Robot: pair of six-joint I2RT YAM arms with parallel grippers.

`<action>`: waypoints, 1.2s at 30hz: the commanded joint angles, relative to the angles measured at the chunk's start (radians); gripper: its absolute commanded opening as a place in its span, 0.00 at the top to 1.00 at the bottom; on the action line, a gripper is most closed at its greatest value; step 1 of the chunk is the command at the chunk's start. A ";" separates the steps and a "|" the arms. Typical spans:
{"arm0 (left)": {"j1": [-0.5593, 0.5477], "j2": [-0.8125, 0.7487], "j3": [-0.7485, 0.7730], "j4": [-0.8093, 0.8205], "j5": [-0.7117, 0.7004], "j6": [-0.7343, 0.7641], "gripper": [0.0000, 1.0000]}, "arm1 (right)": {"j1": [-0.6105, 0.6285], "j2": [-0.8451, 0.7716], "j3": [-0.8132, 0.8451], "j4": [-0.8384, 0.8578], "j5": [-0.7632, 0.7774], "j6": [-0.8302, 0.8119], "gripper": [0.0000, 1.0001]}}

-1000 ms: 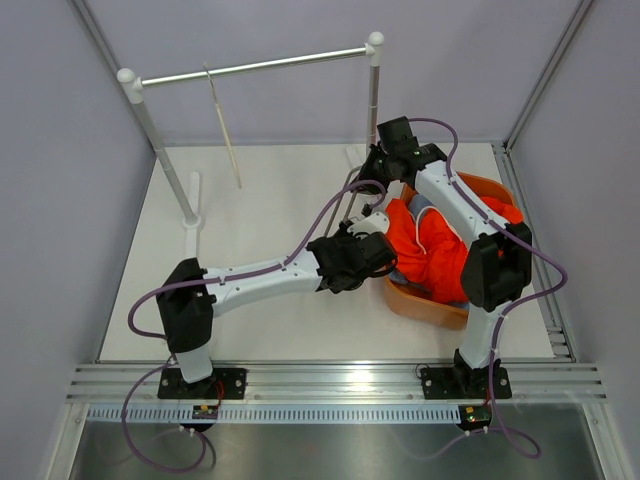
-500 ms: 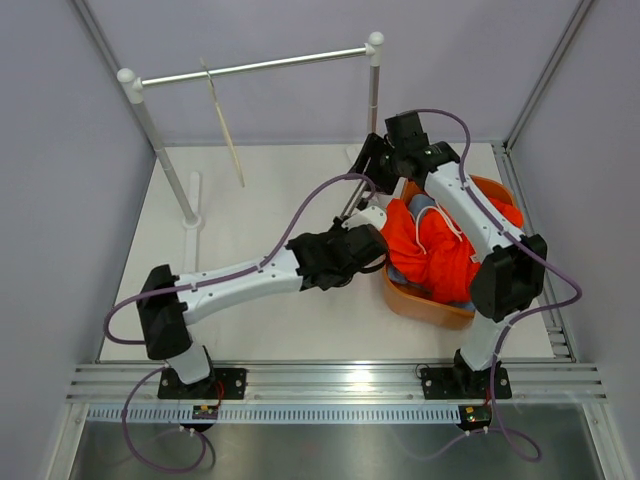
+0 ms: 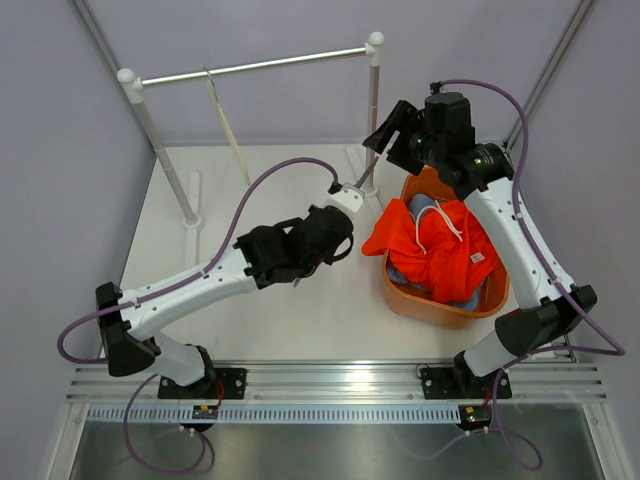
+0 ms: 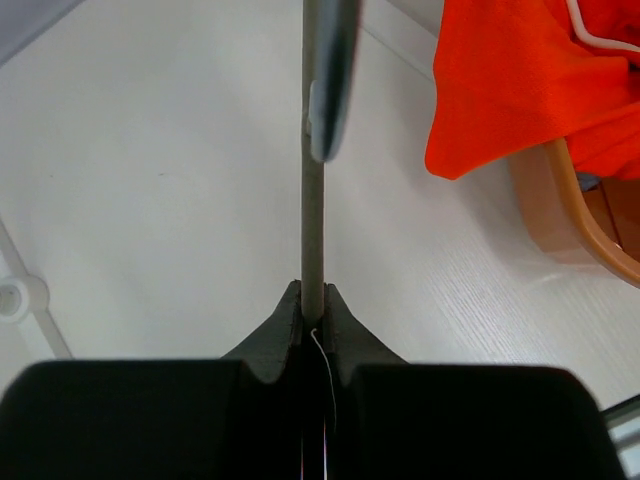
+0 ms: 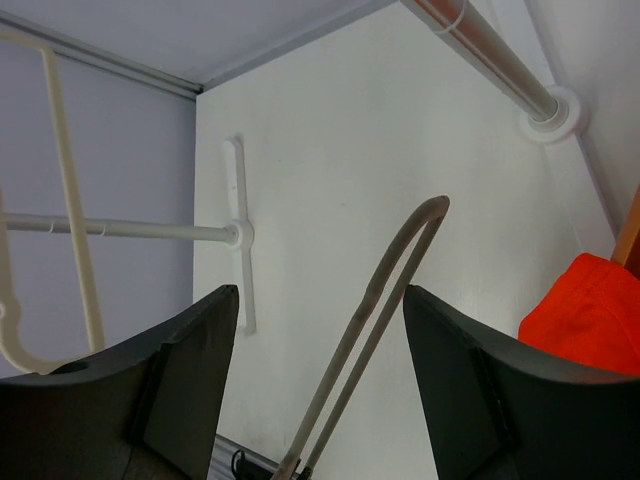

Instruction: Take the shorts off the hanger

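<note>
Soft orange shorts (image 3: 435, 245) crumpled in a rounded basket (image 3: 420, 305), apart from the spread right gripper (image 5: 320, 300), left gripper (image 4: 312, 297) pinching thin grey hanger (image 4: 312, 210)

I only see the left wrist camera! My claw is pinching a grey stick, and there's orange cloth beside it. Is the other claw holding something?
Observer: No. The right gripper is open and holds nothing. The looped end of your stick, a grey hanger, shows below it.
Operator: Where's the blue pair?
Observer: The light blue shorts lie in the orange basket, mostly under the orange shorts.
Operator: Any other hangers?
Observer: One pale hanger hangs on the rack's rail, at the back left.
</note>
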 commanded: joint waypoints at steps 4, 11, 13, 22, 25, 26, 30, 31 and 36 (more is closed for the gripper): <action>0.146 -0.111 0.003 0.044 0.244 -0.071 1.00 | -0.016 -0.154 -0.020 0.009 0.153 -0.017 0.24; 0.250 -0.103 0.120 0.008 0.327 -0.090 1.00 | -0.018 -0.286 -0.069 -0.001 0.240 -0.053 0.21; 0.281 -0.085 0.146 0.004 0.332 -0.091 1.00 | -0.018 -0.319 -0.077 -0.003 0.248 -0.066 0.20; 0.427 0.050 0.357 0.004 0.321 -0.105 1.00 | -0.018 -0.414 -0.121 -0.014 0.243 -0.089 0.20; 0.454 0.137 0.472 -0.001 0.312 -0.098 1.00 | -0.018 -0.440 -0.137 -0.014 0.240 -0.095 0.20; 0.459 0.160 0.505 -0.004 0.300 -0.098 1.00 | -0.018 -0.450 -0.146 -0.015 0.237 -0.100 0.20; 0.485 0.257 0.656 -0.016 0.280 -0.104 1.00 | -0.018 -0.474 -0.173 -0.015 0.225 -0.104 0.20; 0.487 0.268 0.669 -0.007 0.274 -0.104 1.00 | -0.016 -0.481 -0.184 -0.012 0.223 -0.104 0.20; 0.511 0.337 0.738 -0.004 0.255 -0.110 1.00 | -0.018 -0.497 -0.218 -0.009 0.208 -0.112 0.20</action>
